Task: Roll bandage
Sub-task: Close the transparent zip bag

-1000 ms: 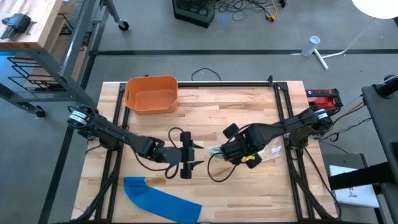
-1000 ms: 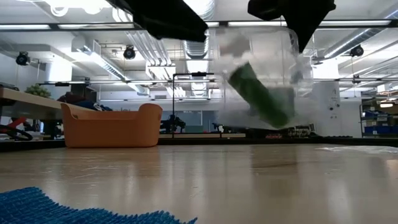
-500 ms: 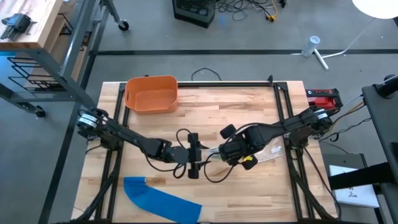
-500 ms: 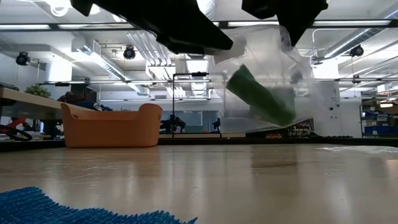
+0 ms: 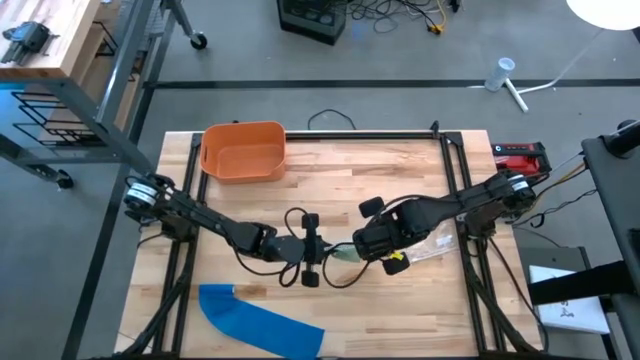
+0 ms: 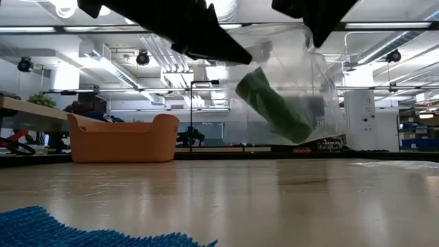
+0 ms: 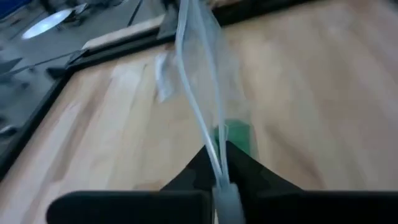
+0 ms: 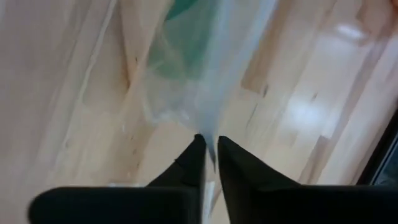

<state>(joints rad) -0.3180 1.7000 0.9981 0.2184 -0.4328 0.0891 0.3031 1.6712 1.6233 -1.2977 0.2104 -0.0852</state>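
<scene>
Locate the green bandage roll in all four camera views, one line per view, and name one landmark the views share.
High view: the green bandage roll shows as a small green patch between the two grippers, at table centre.
Low view: upper middle, tilted inside the clear plastic bag, above the table.
Left wrist view: centre, behind the bag's edge.
Right wrist view: at the top edge, seen through the bag.
Shared landmark: the clear plastic bag around it.

Clear plastic bag (image 6: 295, 82) holds a green roll (image 6: 273, 104); orange bin (image 5: 243, 150); blue, seemingly woven cloth (image 5: 258, 323)
</scene>
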